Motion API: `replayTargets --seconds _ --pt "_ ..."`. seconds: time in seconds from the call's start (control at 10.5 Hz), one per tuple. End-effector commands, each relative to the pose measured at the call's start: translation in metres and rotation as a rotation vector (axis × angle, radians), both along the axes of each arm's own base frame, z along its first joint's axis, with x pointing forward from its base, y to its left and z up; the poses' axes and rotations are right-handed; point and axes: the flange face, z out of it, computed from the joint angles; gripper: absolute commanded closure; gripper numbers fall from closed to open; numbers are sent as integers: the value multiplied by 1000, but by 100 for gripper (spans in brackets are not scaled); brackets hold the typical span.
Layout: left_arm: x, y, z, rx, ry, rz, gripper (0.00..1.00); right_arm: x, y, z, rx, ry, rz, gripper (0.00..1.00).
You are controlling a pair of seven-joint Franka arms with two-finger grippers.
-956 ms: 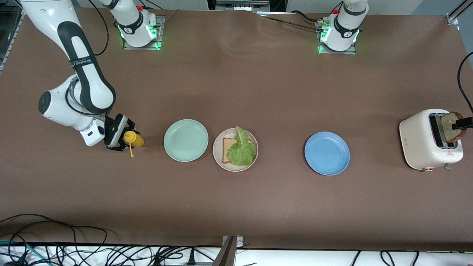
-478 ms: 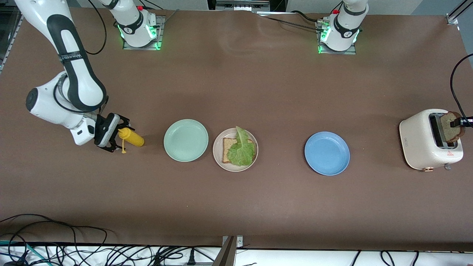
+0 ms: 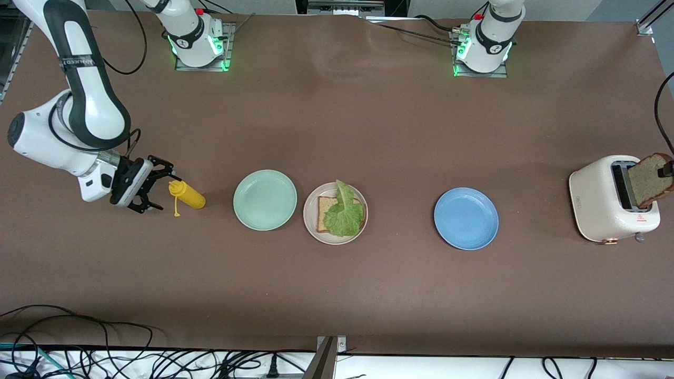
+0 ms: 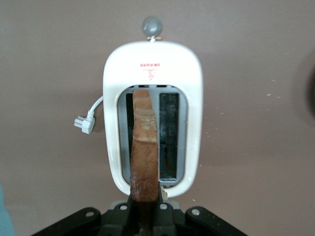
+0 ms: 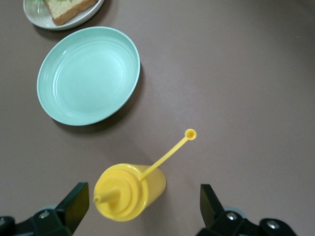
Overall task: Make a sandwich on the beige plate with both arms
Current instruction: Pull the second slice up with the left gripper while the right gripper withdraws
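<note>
The beige plate (image 3: 307, 213) carries a brown bread slice (image 3: 323, 207) with a green lettuce leaf (image 3: 345, 215) on top; the plate's edge (image 5: 39, 22) also shows in the right wrist view. My left gripper (image 3: 667, 169) (image 4: 145, 216) is shut on a second bread slice (image 3: 650, 180) (image 4: 145, 142), held upright over the slot of the white toaster (image 3: 600, 197) (image 4: 192, 98). My right gripper (image 3: 157, 188) (image 5: 142, 204) stands open beside the yellow squeeze bottle (image 3: 187, 195) (image 5: 128, 191), apart from it.
A mint green plate (image 3: 265, 199) (image 5: 88, 73) lies between the bottle and the beige plate. A blue plate (image 3: 466, 218) lies between the beige plate and the toaster. The bottle's tethered cap (image 5: 190, 133) sticks out above the table. Cables run along the table's front edge.
My right gripper opened, let go of the yellow bottle and drew back toward the right arm's end of the table. My left gripper shut on the bread slice and raised it higher out of the toaster.
</note>
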Motion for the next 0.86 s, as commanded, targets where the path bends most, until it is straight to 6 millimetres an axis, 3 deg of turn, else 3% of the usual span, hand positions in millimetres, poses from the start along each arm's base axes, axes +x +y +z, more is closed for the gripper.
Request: replayTargets --seconds 0.0,0.19,0.38,0.67,0.76 --pt "12 -41 51 12 1 -69 100 -7 0 41 -25 65 -158 0" --pt "22 -89 76 35 -21 -149 100 -9 5 68 -58 118 -299 0" --pt "33 -158 80 -20 -6 -260 100 -17 18 98 -100 180 -440 0" --pt "44 -283 73 -100 -2 -403 100 -12 18 158 -198 328 -654 0" --pt "46 -324 56 -157 25 -419 100 -8 18 176 -244 348 -722 0"
